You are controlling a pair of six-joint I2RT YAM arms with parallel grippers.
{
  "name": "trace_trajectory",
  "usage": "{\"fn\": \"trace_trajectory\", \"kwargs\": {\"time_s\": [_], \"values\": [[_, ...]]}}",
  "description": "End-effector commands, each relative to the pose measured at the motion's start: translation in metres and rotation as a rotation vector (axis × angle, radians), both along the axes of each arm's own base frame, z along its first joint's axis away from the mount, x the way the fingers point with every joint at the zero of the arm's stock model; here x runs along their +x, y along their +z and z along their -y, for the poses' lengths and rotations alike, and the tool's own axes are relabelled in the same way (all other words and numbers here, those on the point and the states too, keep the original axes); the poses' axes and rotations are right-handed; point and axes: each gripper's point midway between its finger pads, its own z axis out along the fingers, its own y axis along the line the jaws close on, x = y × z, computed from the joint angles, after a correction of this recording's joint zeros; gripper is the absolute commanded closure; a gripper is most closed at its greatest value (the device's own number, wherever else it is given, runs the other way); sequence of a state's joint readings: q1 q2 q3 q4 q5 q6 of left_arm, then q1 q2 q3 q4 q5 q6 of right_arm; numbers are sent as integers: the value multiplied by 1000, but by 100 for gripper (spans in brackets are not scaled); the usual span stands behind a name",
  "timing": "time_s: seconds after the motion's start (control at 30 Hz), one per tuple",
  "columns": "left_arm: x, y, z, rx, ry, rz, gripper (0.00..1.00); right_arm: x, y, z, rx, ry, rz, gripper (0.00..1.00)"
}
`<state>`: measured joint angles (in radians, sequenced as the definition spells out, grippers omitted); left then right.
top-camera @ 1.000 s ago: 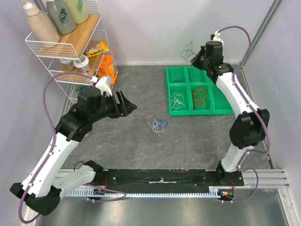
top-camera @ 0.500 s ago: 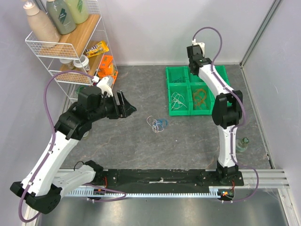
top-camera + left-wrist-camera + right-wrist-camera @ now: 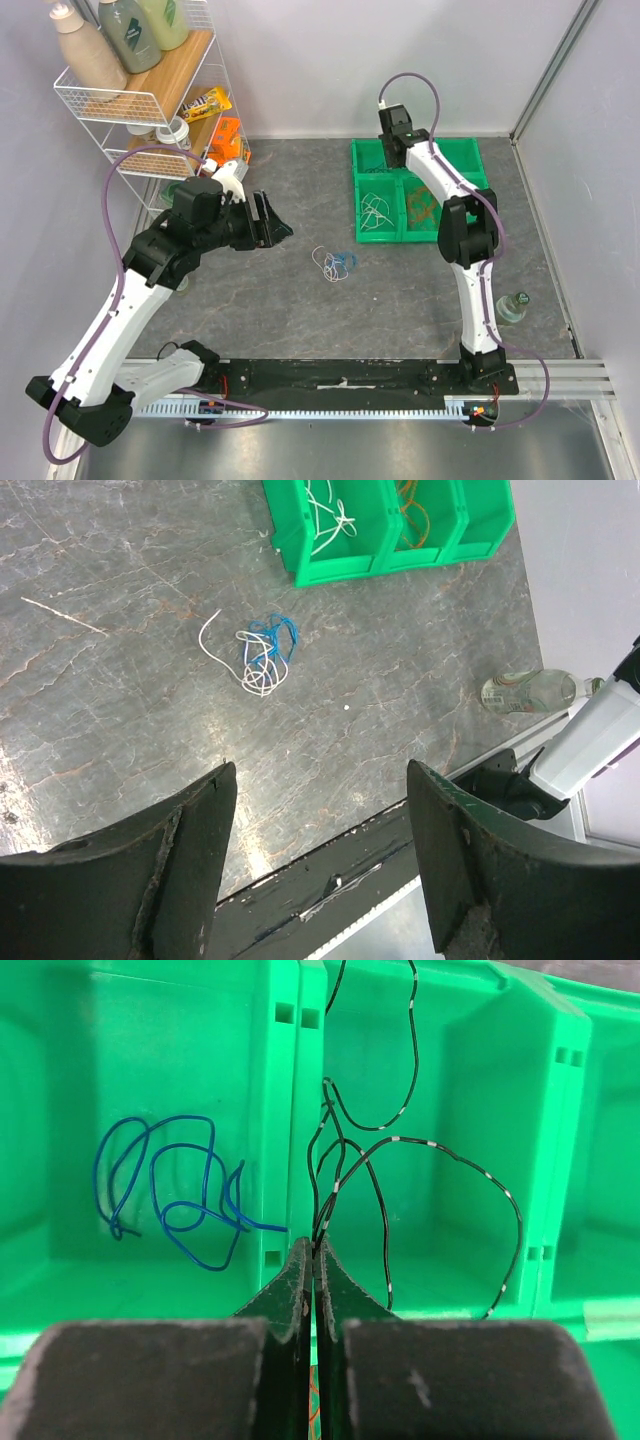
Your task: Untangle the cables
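1. Cables (image 3: 335, 263) in white and blue lie knotted together on the bare worktop (image 3: 300, 310), well apart from the green bins (image 3: 358, 190). A white cable (image 3: 375, 212) and an orange cable (image 3: 422, 205) sit in separate near compartments.
2. Right pincer (image 3: 313, 1250) is closed, pinching a black cable (image 3: 398, 1140) low over the far bins. Its loops dangle close along a divider, with a blue cable (image 3: 170, 1190) in the neighbouring compartment.
3. Left pincer (image 3: 318, 775) hangs wide open and holds nothing, high above the worktop knot.
4. Risk: letting go here could leave the black wire draped over the divider or spilling onto the blue one, making a fresh snarl, because its strands hang right along that wall.
5. Risk: the wire is very thin, so it may slip from the fingertips early, or cling to them on release.
6. Risk: pulling one strand of the worktop knot with nothing pinning the other would likely drag the whole bunch along.
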<state>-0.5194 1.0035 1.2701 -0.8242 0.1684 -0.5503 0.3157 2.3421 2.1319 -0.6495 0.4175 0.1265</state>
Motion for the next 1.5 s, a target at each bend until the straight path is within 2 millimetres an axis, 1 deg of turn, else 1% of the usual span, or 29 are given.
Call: {"fn": "trace_trajectory", "kwargs": {"time_s": [0.0, 0.03, 0.07, 0.1, 0.13, 0.17, 0.2, 0.23, 0.33, 0.37, 0.43, 0.57, 0.63, 0.67, 0.73, 0.8, 0.83, 0.87, 0.93, 1.0, 1.03, 1.1, 1.13, 1.17, 1.23, 1.33, 1.47], "values": [[0, 18, 4, -27, -24, 41, 25, 22, -5, -10, 223, 75, 7, 100], [-1, 19, 3, -31, -22, 41, 25, 23, -6, -10, 265, 76, 4, 100], [-1, 19, 4, -32, -21, 36, 25, 25, -7, -5, 302, 63, 5, 98], [-1, 19, 4, -36, -17, 34, 25, 25, -8, -9, 359, 82, -7, 94], [-2, 18, 5, -41, -18, 26, 25, 26, -7, -6, 388, 73, -8, 91], [-2, 18, 4, -46, -11, 23, 25, 25, -4, -7, 432, 76, -12, 89], [-2, 16, 5, -50, -9, 16, 25, 25, 2, -6, 448, 72, -5, 86], [-2, 15, 5, -55, -5, 12, 25, 24, 8, -5, 461, 69, 0, 81], [-1, 10, 8, -71, -2, -6, 25, 18, 31, -2, 477, 79, 6, 59], [0, 10, 11, -77, -8, -10, 25, 15, 39, 0, 478, 72, 5, 54], [4, 9, 17, -82, -23, -33, 25, 10, 56, 8, 484, 59, 15, 47], [12, 9, 32, -129, -48, -65, 25, -1, 82, 22, 475, 42, 45, 36], [14, 5, 38, -160, -48, -80, 25, -6, 94, 30, 457, 22, 61, 32], [14, 1, 40, -170, -45, -94, 25, -11, 94, 36, 452, -10, 57, 31], [15, 1, 42, -186, -48, -97, 25, -19, 92, 49, 438, -81, 51, 31], [19, 1, 44, -179, -49, -90, 25, -28, 84, 68, 400, -158, 47, 39], [22, 2, 44, -174, -41, -94, 25, -31, 80, 74, 388, -174, 40, 43], [23, 5, 45, -175, -42, -97, 25, -33, 77, 77, 386, -174, 32, 48], [24, 3, 52, -188, -67, -106, 26, -33, 73, 80, 374, -165, 40, 57], [26, -5, 51, -195, -43, -133, 26, -26, 70, 81, 362, -153, 55, 58], [25, -8, 52, -200, -39, -146, 26, -20, 69, 81, 357, -138, 60, 57], [20, -7, 53, -213, -54, -147, 26, -10, 63, 82, 334, -119, 57, 54], [19, -9, 52, -208, -53, -146, 26, -5, 60, 83, 317, -114, 52, 53], [19, -9, 49, -200, -47, -140, 26, -2, 51, 87, 293, -117, 40, 52], [18, -10, 47, -186, -39, -145, 26, 2, 40, 89, 265, -109, 26, 51], [18, -8, 51, -191, -64, -152, 26, 8, 28, 89, 237, -65, 9, 52], [13, -8, 47, -167, -71, -154, 25, 15, 20, 93, 135, -21, 28, 52]]}}
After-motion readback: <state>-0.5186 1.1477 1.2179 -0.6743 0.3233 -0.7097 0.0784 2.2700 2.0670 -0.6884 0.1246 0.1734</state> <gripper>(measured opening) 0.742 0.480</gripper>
